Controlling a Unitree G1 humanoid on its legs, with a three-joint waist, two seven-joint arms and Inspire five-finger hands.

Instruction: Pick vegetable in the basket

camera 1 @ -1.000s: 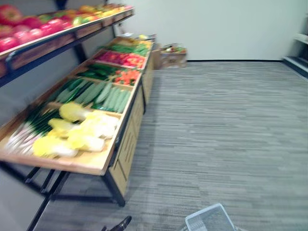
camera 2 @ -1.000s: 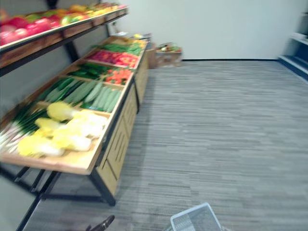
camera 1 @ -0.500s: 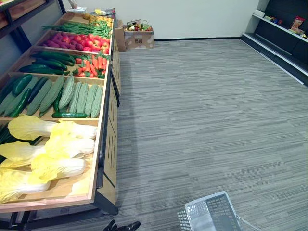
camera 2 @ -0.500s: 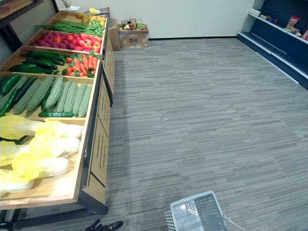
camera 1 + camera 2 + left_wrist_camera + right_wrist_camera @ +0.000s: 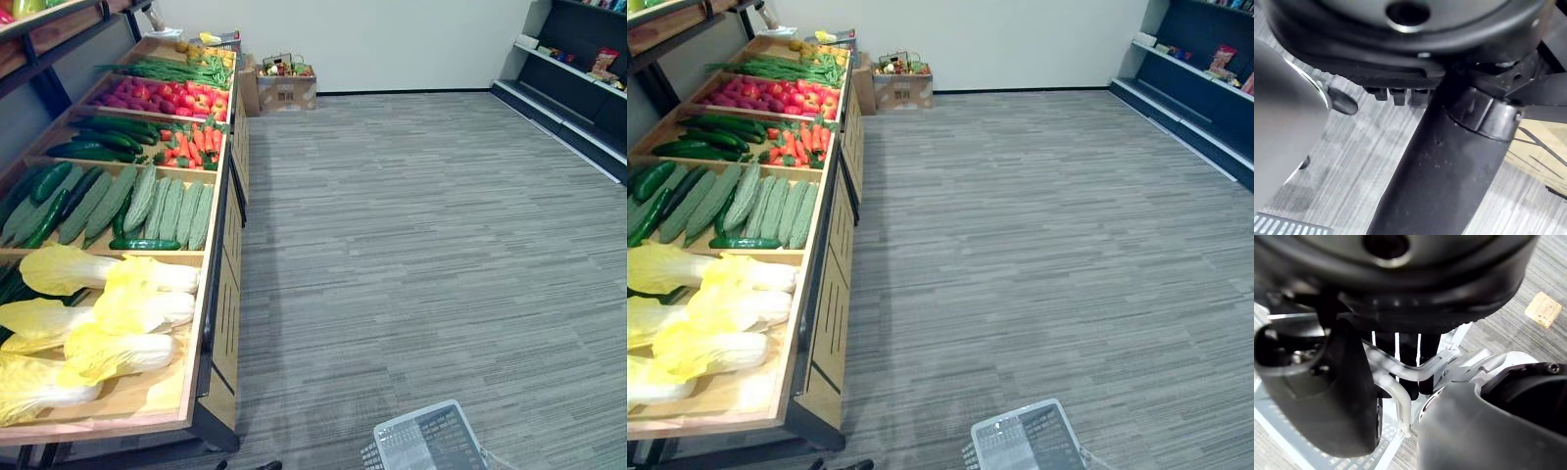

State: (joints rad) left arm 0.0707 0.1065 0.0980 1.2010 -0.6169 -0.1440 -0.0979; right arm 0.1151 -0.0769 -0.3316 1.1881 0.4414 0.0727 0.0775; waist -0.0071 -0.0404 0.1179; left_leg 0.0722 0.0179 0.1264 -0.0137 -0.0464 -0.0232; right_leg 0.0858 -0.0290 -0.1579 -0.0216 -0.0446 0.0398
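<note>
A grey plastic basket (image 5: 426,443) hangs low in front of me over the floor. In the right wrist view my right hand (image 5: 1317,391) is shut on the basket's pale handle (image 5: 1400,404), above the mesh of the basket (image 5: 1283,433). The long wooden stand (image 5: 217,294) on my left carries yellow cabbages (image 5: 118,313), pale green gourds (image 5: 157,201), dark cucumbers (image 5: 93,137), carrots (image 5: 196,145) and red vegetables (image 5: 162,95). My left hand (image 5: 1440,171) hangs by the stand's near corner, relaxed and holding nothing; its tip (image 5: 857,464) shows at the lower edge.
An upper shelf (image 5: 59,29) overhangs the stand's far side. A cardboard box (image 5: 284,90) sits by the back wall and dark shelves (image 5: 573,103) line the right wall. Grey carpet (image 5: 421,245) stretches wide to the right. A small wooden block (image 5: 1543,309) lies on the floor.
The camera has swung and steadied, so the whole picture shifted; the stand now shows along its length. The basket stays at the bottom in my right hand. The left hand sits lower in view.
</note>
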